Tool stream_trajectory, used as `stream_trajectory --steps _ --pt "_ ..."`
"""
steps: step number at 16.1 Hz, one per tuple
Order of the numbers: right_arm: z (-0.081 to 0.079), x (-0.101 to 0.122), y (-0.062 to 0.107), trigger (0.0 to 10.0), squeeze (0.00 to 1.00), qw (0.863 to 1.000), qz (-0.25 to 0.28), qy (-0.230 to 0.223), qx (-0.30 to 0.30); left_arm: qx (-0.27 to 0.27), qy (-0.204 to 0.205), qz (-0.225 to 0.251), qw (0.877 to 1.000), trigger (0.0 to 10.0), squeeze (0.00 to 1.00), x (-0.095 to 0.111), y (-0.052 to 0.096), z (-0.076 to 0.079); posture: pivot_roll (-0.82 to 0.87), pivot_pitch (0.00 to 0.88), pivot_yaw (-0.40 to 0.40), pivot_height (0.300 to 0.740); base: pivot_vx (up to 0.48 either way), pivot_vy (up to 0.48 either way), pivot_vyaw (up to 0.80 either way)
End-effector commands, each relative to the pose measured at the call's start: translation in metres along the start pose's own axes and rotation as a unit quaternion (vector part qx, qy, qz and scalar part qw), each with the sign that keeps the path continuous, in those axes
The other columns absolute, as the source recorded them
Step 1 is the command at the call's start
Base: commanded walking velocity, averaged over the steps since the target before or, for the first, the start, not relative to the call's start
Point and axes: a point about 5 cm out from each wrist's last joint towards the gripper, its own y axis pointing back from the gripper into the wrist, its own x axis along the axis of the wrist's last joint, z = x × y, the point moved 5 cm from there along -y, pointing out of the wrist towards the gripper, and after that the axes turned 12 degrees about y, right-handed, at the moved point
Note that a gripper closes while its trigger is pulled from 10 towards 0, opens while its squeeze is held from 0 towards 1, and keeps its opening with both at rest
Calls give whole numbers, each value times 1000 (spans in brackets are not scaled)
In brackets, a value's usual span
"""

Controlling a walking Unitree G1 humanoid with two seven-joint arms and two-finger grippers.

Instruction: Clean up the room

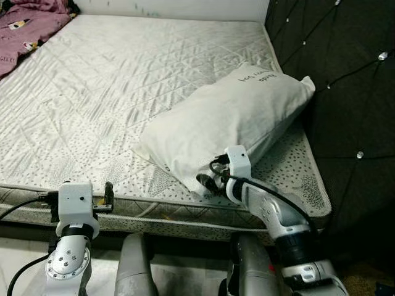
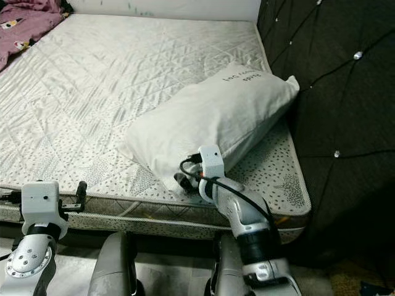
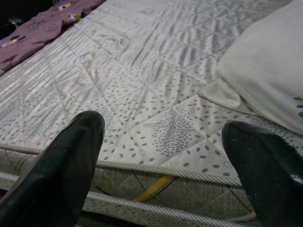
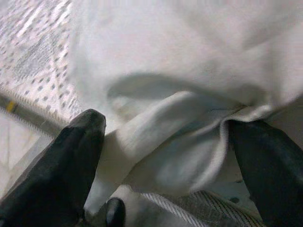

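At the far left corner of the mattress (image 1: 123, 92) lies a purple blanket (image 1: 28, 28), bunched up and well apart from everything else. My left gripper (image 3: 163, 156) hovers at the near edge of the mattress, left of the pillow; its two black fingers (image 3: 61, 165) stand spread wide with nothing between them, pointing across the quilted, dotted surface. The piped seam of the mattress edge runs just under them.

Further right, the white pillow (image 1: 234, 117) lies slanted on the mattress, its far end with small dark lettering close to the black tufted headboard (image 1: 352, 86), its near corner reaching almost to the mattress edge. My right gripper (image 4: 165, 156) is at that near corner. Its fingers (image 4: 71, 161) are spread apart, one on each side of a folded bunch of the pillow's cloth, and the fabric sits between them; whether the pads press it I cannot tell. My right arm (image 1: 278, 216) bends up from below to reach it.
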Motion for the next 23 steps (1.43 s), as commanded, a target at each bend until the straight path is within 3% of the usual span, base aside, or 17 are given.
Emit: stream_trajectory --steps 1,5,6,8,10,16,19,21,23 --pt "7 7 -3 10000 0 999 9 -10 -29 2 -3 -2 1000 10000 0 -1 1 -2 29 39 -14 582 0 0 0" --pt "0 17 -17 10000 0 998 17 -20 -61 -1 -4 -3 1000 10000 0 0 0 -1 31 43 -11 582 0 0 0" --pt "-6 22 -20 0 0 997 31 -25 -60 0 -4 -2 1000 10000 0 0 0 0 31 43 -11 582 0 0 0" --pt "-22 27 -28 0 0 997 44 -32 -50 1 -3 0 1000 10000 0 1 0 0 39 40 -17 582 0 0 0" --pt "-28 27 -32 0 0 997 51 -34 -48 5 0 0 1000 10000 0 0 -1 1 39 16 -15 582 0 0 0" --pt "-18 21 -42 0 0 996 63 -42 -54 8 12 14 1000 10000 0 5 -15 6 35 0 -14 582 0 0 0" --pt "-9 16 -47 0 0 995 67 -25 -69 11 20 25 999 10000 0 10 -24 11 29 0 -23 582 0 0 0" --pt "5 25 -44 0 0 993 84 1 -86 12 21 26 999 10000 0 10 -27 11 22 0 -27 582 0 0 0" --pt "31 33 -38 0 0 987 104 39 -116 15 24 29 999 10000 0 9 -30 11 15 0 -30 582 0 0 0"
